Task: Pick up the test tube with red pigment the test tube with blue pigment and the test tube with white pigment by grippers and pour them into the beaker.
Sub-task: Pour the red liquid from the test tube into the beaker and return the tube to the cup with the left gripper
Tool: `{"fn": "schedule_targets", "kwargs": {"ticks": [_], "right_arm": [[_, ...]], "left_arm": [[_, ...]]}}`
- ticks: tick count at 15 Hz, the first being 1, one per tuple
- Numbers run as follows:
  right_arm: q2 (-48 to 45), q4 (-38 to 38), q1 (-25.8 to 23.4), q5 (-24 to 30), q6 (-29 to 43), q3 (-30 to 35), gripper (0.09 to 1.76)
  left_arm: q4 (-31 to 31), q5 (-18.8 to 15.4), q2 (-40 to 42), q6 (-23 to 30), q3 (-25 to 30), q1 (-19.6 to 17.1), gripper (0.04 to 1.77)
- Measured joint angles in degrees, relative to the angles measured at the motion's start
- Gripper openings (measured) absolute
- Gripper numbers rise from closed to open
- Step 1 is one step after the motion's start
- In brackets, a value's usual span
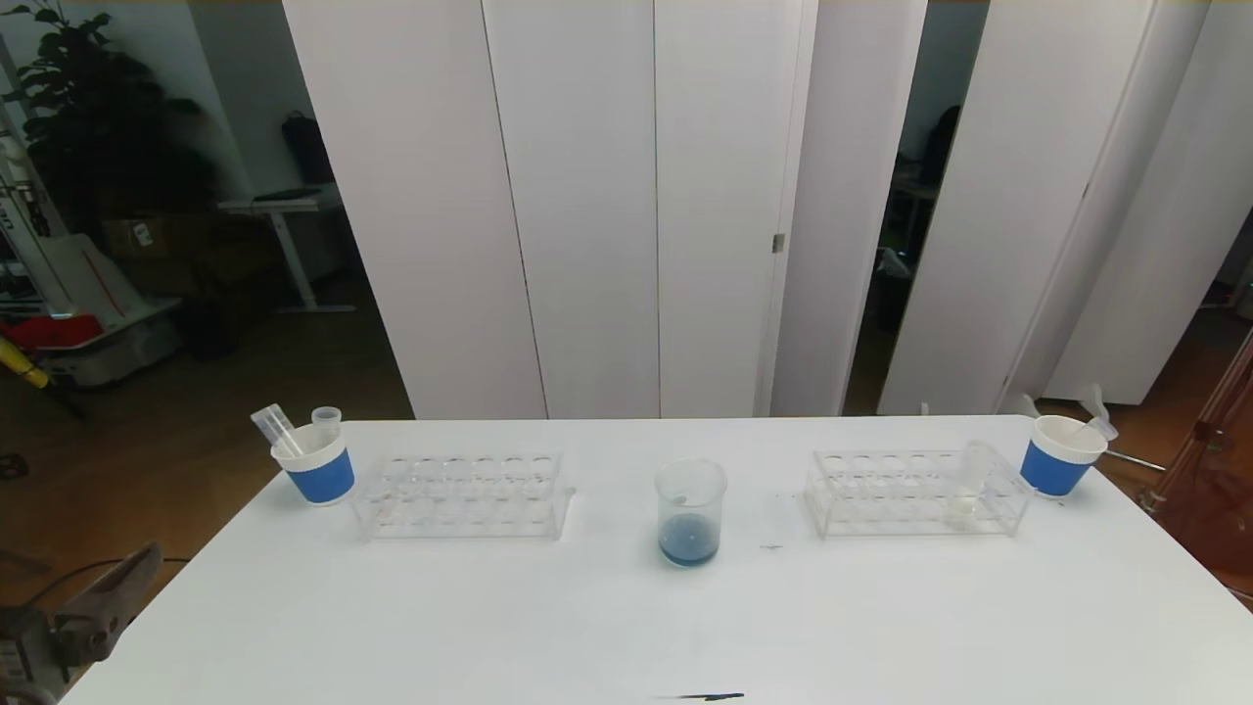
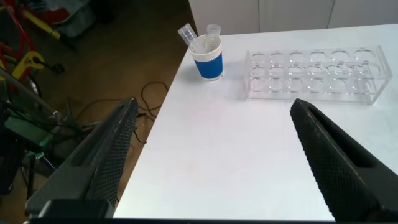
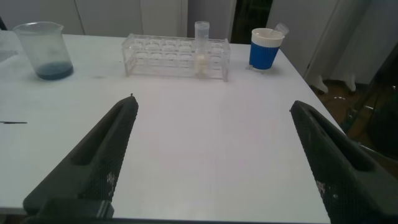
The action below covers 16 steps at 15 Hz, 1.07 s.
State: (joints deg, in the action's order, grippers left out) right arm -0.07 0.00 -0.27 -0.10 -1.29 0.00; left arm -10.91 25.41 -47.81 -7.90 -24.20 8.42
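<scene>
A: What remains to do? The beaker (image 1: 690, 512) stands in the centre of the head view on the white surface (image 1: 626, 627), and its bottom already holds dark blue liquid.

B: I judge that the white one remains. The test tube with white pigment (image 1: 969, 487) stands in the right rack (image 1: 915, 494), at the end nearest the right paper cup (image 1: 1059, 456), right of centre in the frame. The left rack (image 1: 462, 495) looks empty, and the left paper cup (image 1: 315, 460) in the left part of the frame holds two used tubes.

A: And the end effectors?

B: Both are spread wide and hold nothing. The right end effector (image 3: 211, 162) hangs low over the near part of the surface; in its wrist view the white tube (image 3: 201, 48) is in the upper middle. The left end effector (image 1: 83, 617) is in the lower left corner of the head view, beside the surface edge, and is moving.

A: How should the right one take the tube?

B: I would grip the clear upper part, above the rack top, with the fingers (image 3: 96, 158) on both sides of the glass. Then lift straight up until the round bottom leaves its hole, otherwise the rack may be dragged.

A: And the pouring?

B: Carry it upright toward the beaker, bring the mouth over the rim, and tilt slowly. The beaker is light, so do not push it.
</scene>
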Motion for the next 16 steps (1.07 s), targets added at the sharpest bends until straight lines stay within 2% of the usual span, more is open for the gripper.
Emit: {"fn": "schedule_targets", "kwargs": {"ticks": [2,4,5,8,13,16], "right_arm": [[0.0,0.0,0.0,0.0,0.0,0.0,1.75],[0.0,0.0,0.0,0.0,0.0,0.0,1.75],[0.0,0.0,0.0,0.0,0.0,0.0,1.75],[0.0,0.0,0.0,0.0,0.0,0.0,1.75],[0.0,0.0,0.0,0.0,0.0,0.0,1.75],[0.0,0.0,0.0,0.0,0.0,0.0,1.75]], "left_arm": [[5.9,-5.4,7.9,-0.4,3.0,-3.1,1.75],[13.8,-12.8,15.5,-0.7,4.3,-8.6,1.75],[15.6,-14.5,18.6,-0.8,4.9,-10.3,1.75],[17.7,-16.0,27.3,-2.3,7.8,-11.1,1.75],[25.4,-17.2,38.6,-3.7,10.7,-8.5,1.75],[25.8,-19.3,44.5,-3.4,14.1,-8.1,1.75]]}}
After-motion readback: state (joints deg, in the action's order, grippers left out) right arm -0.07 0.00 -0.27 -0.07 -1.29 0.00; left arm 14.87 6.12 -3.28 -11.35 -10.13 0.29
